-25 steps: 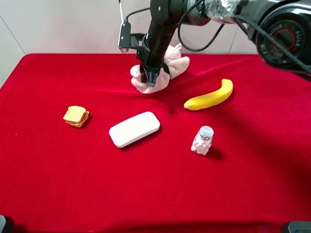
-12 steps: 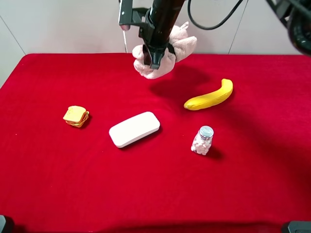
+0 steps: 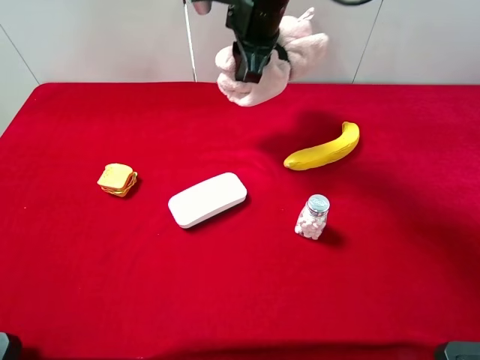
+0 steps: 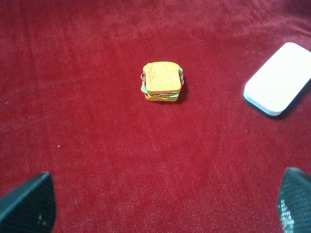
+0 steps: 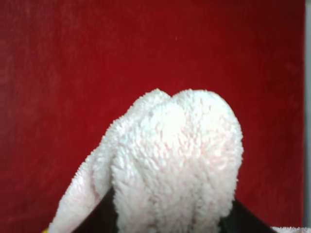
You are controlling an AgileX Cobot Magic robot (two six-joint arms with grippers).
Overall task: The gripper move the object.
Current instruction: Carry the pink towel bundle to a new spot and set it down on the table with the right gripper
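The carry step is under way: the right gripper (image 3: 249, 69) is clamping the pink rolled towel (image 3: 262, 88) at its banded middle and holding it in the air, clear of the red worktop (image 3: 90, 285). The towel's fluffy lobes are bulging out on either side of the jaws, and in the right wrist view one lobe (image 5: 175, 155) is filling the space just ahead of them. The next move seems to call for travelling sideways to a free spot, lowering until the towel is resting on the cloth, and only then releasing.

Below and well apart from this gripper, the white rounded case (image 3: 208, 199) is lying flat. The banana (image 3: 324, 148) is sitting nearer, below and to the gripper's other side, and the small capped bottle (image 3: 313, 217) is standing beyond it. The left gripper (image 4: 163, 204) is hanging spread wide and empty, with the toy sandwich (image 4: 162, 88) lying ahead of its fingertips.
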